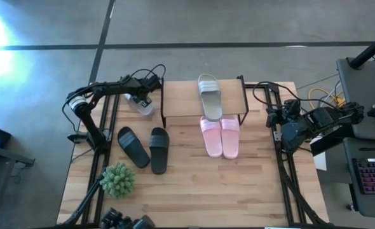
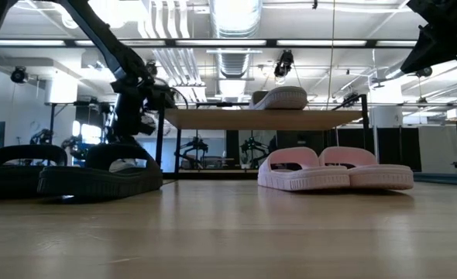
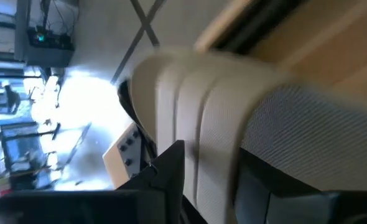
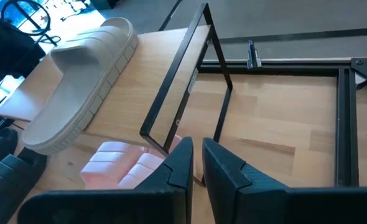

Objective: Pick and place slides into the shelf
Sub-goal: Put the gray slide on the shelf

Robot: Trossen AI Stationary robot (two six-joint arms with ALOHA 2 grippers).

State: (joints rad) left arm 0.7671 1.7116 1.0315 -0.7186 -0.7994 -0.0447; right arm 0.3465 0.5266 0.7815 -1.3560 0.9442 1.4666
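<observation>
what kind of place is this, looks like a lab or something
Probably a robotics lab or workshop in an industrial hall: bare ceiling ducts and strip lights overhead, a concrete floor around the table, and a keyboard on a desk beside the rig.

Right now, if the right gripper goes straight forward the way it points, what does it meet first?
Probably the shelf's black leg, with the pink slides just below; the right gripper is shut. Depth is unclear.

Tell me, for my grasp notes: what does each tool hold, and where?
Left tool grips a grey-white slide at its strap; right tool holds nothing.
</observation>
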